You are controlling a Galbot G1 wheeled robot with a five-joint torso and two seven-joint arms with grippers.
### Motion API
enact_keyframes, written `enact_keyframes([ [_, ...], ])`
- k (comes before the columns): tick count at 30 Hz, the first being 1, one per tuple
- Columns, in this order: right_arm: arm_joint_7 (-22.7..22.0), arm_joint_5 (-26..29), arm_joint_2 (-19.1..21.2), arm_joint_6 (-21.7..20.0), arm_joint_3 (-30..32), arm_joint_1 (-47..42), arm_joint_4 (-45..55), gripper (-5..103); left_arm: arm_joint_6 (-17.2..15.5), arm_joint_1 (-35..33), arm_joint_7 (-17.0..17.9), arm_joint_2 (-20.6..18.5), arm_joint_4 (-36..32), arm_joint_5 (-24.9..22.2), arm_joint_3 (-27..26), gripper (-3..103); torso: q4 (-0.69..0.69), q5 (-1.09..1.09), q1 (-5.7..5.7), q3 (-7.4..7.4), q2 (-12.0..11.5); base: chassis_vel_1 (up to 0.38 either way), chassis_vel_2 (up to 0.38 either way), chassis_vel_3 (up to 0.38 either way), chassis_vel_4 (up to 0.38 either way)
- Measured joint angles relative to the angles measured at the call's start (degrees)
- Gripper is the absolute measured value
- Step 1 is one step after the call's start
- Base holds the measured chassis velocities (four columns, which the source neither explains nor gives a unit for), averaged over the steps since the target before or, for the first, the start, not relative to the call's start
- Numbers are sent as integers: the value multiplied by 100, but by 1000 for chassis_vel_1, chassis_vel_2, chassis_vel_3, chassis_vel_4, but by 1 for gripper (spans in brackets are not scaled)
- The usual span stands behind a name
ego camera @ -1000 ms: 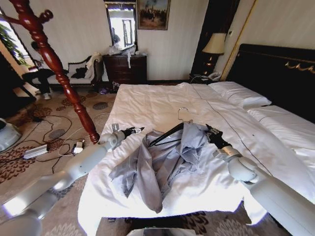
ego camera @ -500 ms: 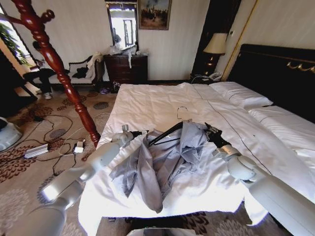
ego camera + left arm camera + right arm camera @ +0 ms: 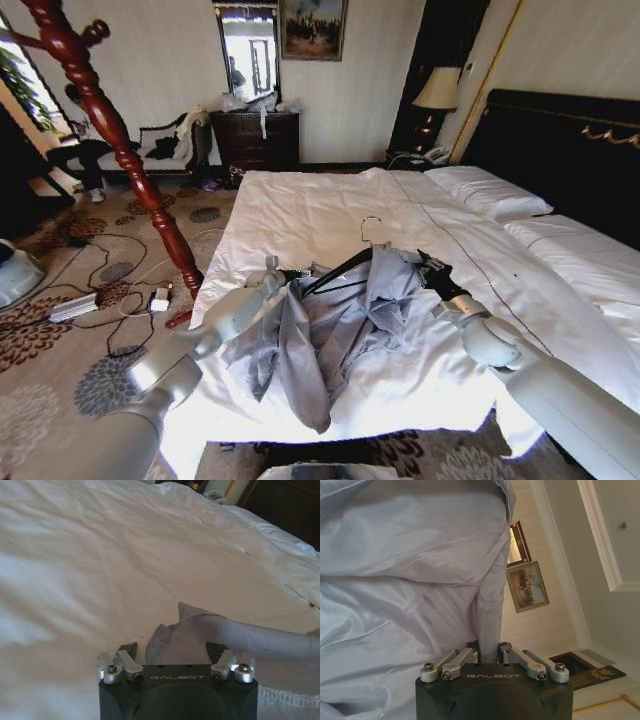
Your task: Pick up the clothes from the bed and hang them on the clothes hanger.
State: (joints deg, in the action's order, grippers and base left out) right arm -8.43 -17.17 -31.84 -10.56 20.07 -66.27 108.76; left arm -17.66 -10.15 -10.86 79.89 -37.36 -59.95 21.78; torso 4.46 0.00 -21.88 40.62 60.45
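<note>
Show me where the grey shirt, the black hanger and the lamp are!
Grey shirt (image 3: 345,325), head view: on its crumpled middle, lying on the bed.
Black hanger (image 3: 338,270), head view: on its slanted black arm above the shirt.
Lamp (image 3: 437,88), head view: on its pale shade.

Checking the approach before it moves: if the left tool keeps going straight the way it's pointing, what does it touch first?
Most likely the grey shirt: its folded edge lies directly ahead of the open left tool, between the fingers, on the bed.

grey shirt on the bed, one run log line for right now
left gripper open at light grey thin shirt edge | right gripper shut on shirt fold | slim black hanger on white bed
</note>
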Motion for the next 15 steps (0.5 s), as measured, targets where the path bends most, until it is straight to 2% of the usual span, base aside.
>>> enact_keyframes([
  [3,-3,5,15,0,25,-25,13,15,-1,2,-5,58,58,44,1,71,0,1,0,0,0,0,0,0,0],
  [6,-9,15,50,1,116,-104,45,15,-12,-32,7,132,117,109,-16,54,1,0,0,-1,0,0,0,0,0],
  [7,-9,15,50,1,116,-104,45,15,-12,-32,7,132,117,109,-16,54,1,0,0,-1,0,0,0,0,0],
  [8,-10,16,60,3,141,-125,46,15,-13,-48,15,132,122,129,-16,48,-1,0,1,-1,0,0,0,0,0],
  [9,-10,16,63,4,152,-135,47,15,-13,-55,20,130,122,133,-17,48,-1,0,1,-1,0,0,0,0,0],
  [11,-14,16,65,12,173,-158,46,15,-13,-80,25,111,118,131,-23,38,0,0,1,-1,0,0,0,0,0],
  [12,-14,16,65,12,173,-158,46,15,-13,-80,25,111,118,131,-23,38,0,0,1,-1,0,0,0,0,0],
  [15,-18,12,52,21,164,-160,35,15,-3,-103,23,89,109,129,-23,22,-1,-1,1,-1,0,0,0,0,0],
])
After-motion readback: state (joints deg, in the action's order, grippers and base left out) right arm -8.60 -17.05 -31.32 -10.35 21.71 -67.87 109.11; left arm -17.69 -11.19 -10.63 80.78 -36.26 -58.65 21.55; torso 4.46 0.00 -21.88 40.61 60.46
